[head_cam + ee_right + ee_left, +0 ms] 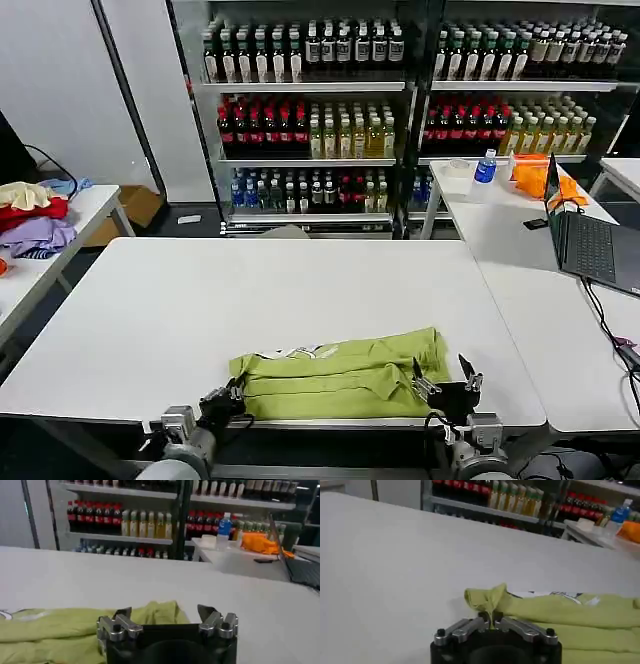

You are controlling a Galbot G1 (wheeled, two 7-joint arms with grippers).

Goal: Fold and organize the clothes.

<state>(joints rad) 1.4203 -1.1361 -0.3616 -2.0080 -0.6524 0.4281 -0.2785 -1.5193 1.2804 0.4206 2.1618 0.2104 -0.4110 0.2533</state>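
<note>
Your T-shirt (340, 377) lay folded into a long band along the near edge of the white table (200, 310), running left to right, with a sliver of the white-and-black print (305, 353) peeking out along its far edge toward the left. Your left gripper (224, 403) sat low at the table's near edge, right at the shirt's left end; in the left wrist view its fingers (484, 617) were pressed together on a bunched-up corner of the T-shirt (492, 599), and that corner stood up in a small peak above the tabletop (395, 570) while the rest of the fabric trailed flat away from the claw. Your right gripper (446, 378) was at the shirt's right end, also at the near edge. Its fingers (421, 377) were spread apart; in the right wrist view the right gripper (165, 613) showed one fingertip (121, 613) over the green cloth (75, 630) and the other over bare table beyond the hem, so the shirt's right edge (172, 611) fell between the two tips. I couldn't tell whether that fingertip was touching the fabric or just above it. The cloth near the right claw was slightly rumpled, not lifted. Both arms were low and close to the robot's body, one at each end of the folded band.
</note>
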